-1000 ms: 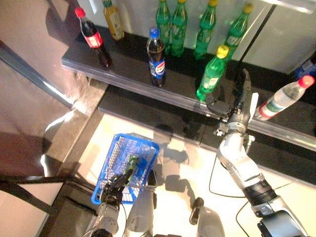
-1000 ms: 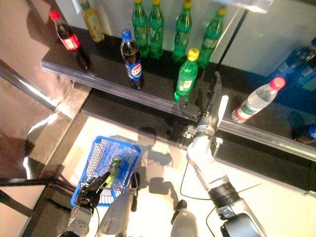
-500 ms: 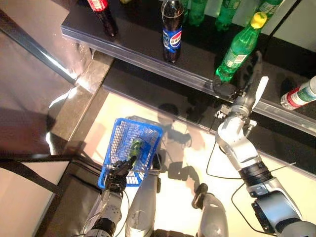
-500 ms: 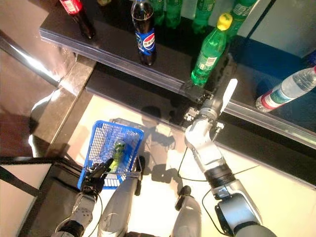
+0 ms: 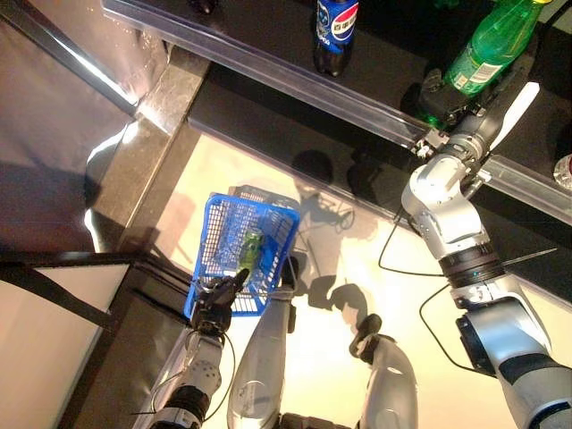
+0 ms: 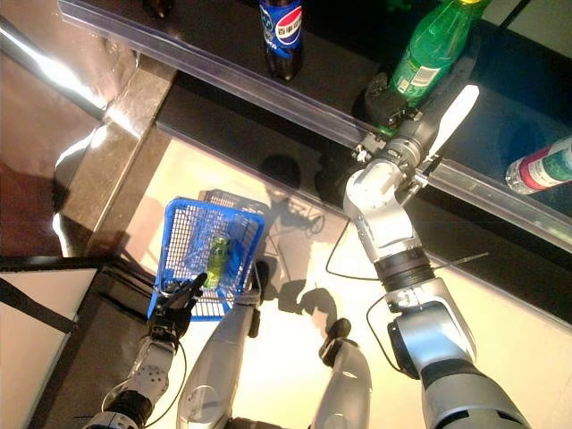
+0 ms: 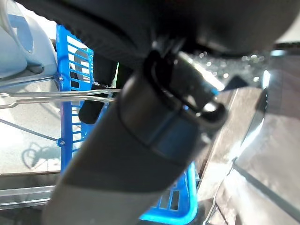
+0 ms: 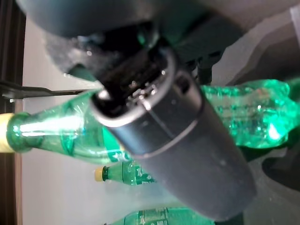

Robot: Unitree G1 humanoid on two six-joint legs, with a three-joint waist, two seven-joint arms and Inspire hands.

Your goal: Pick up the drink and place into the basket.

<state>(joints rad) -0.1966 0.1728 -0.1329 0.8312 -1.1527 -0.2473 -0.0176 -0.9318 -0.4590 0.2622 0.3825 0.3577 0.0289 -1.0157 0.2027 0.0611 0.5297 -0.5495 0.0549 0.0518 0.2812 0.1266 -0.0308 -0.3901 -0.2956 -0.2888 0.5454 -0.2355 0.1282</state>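
A green bottle [image 5: 487, 55] with a yellow cap stands on the black shelf [image 5: 268, 40]. My right hand [image 5: 440, 89] is at the bottle's base, with dark fingers on one side and the straight white-covered thumb [image 6: 451, 112] on the other. The hand is open. In the right wrist view the bottle [image 8: 56, 129] lies just past my hand [image 8: 178, 140]. My left hand [image 5: 217, 299] is shut on the thin wire handles [image 7: 56, 96] of the blue basket [image 5: 273, 223], which hangs low at the left. A green drink [image 5: 250, 246] lies in the basket.
A cola bottle with a blue label [image 5: 332, 27] stands on the shelf to the left of the green one. A clear water bottle with a red cap [image 6: 545, 165] stands at the right. More green bottles [image 8: 126, 173] stand behind. A lower dark ledge [image 5: 295, 125] runs below the shelf.
The whole picture has shifted, so the camera has moved. My right hand stays at the green bottle's base. The blue basket still hangs from my left hand.
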